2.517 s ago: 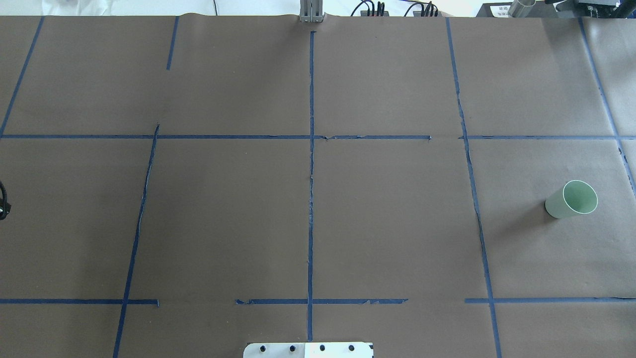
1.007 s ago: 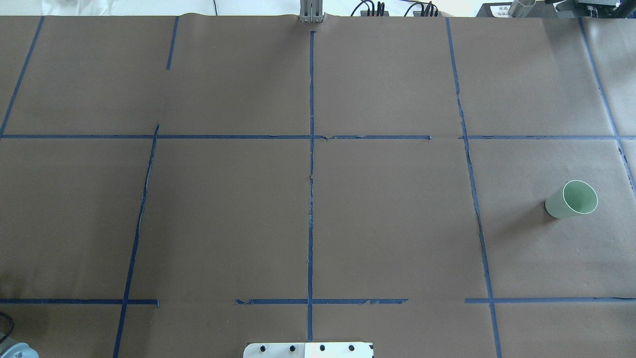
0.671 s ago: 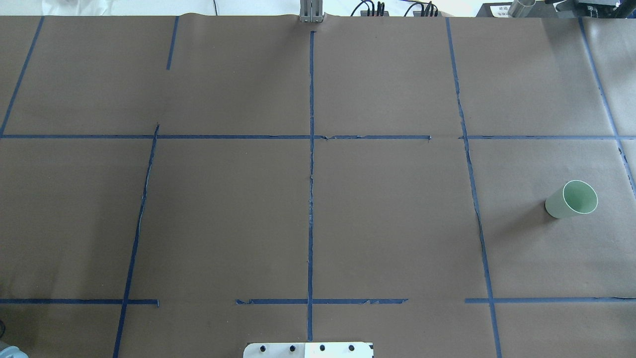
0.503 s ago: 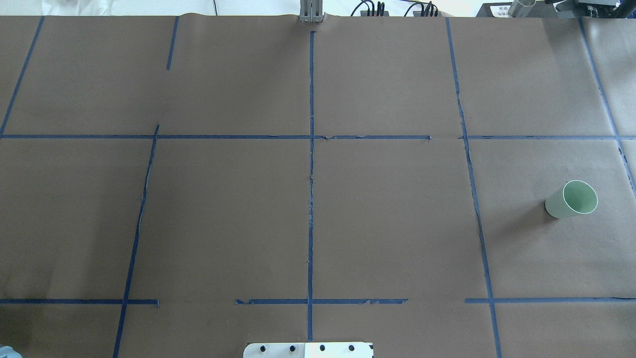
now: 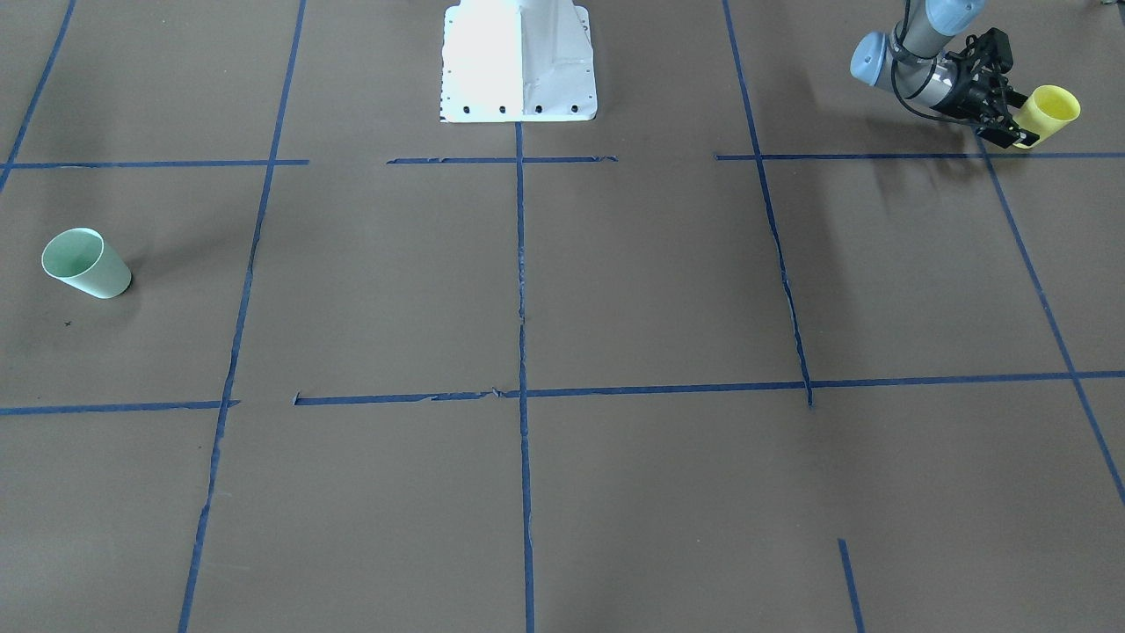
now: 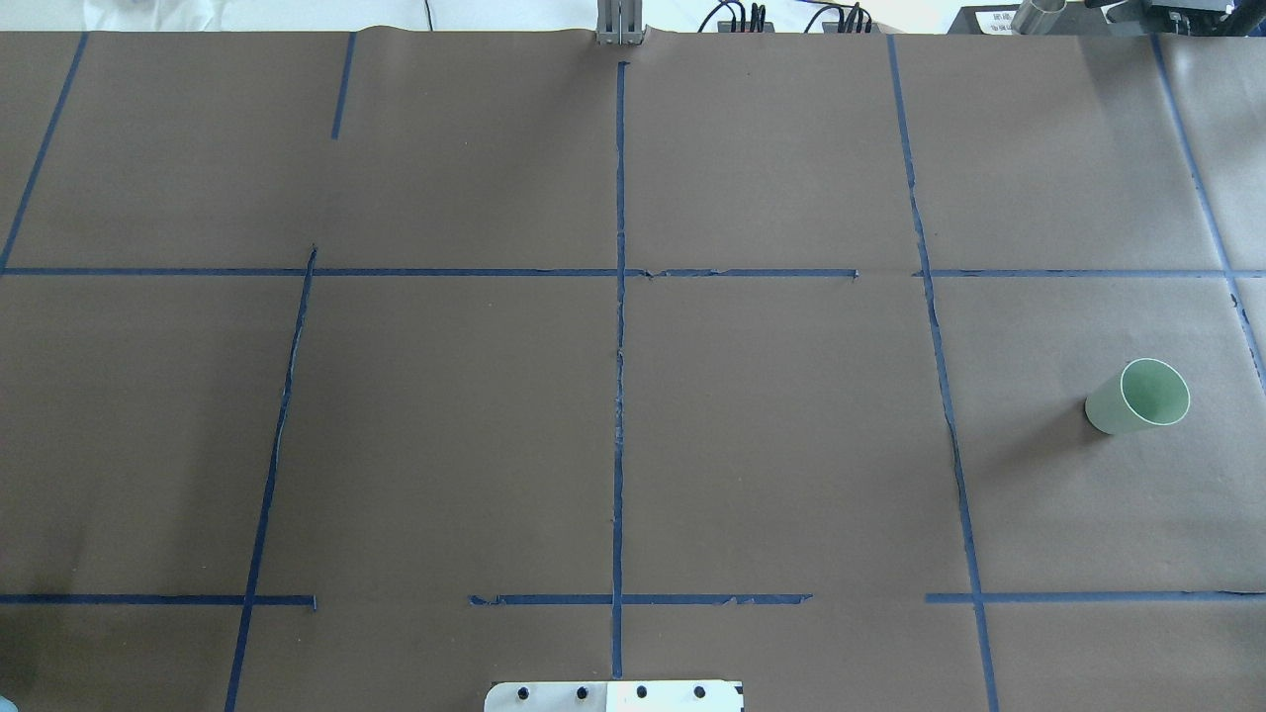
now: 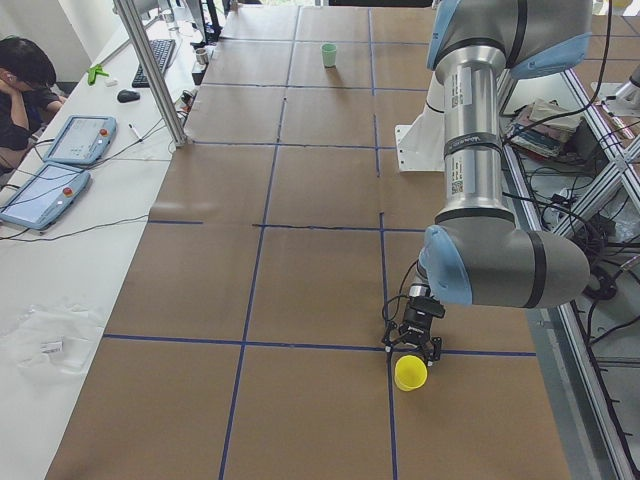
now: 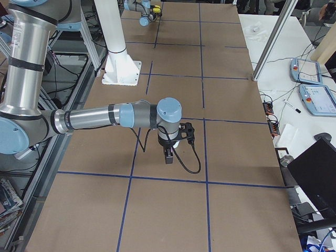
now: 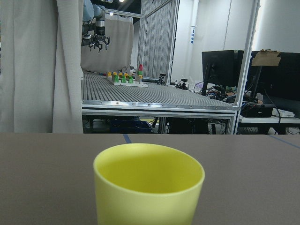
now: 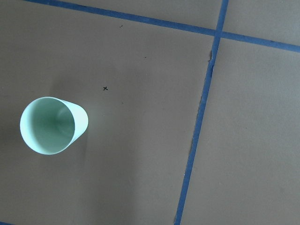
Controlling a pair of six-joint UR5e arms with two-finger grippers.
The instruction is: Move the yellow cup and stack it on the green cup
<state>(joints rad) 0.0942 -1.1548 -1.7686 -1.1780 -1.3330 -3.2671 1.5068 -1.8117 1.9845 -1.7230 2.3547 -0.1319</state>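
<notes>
Black fingers of the left gripper [image 5: 1011,123] are open at the lower body of the yellow cup [image 5: 1048,112], which stands upright on the table, mouth open (its base hidden by the fingers in the front view). Cup and gripper sit at the robot's left end of the brown paper-covered table [image 5: 615,290], beside a blue tape line [image 5: 1011,220]. The green cup [image 5: 85,262] stands upright and alone at the opposite end, well apart. The right gripper [image 8: 169,153] hangs over the table near that end, seen only from the side; whether its fingers are spread or closed I cannot tell. The white robot base [image 5: 518,60] stands between both ends.
</notes>
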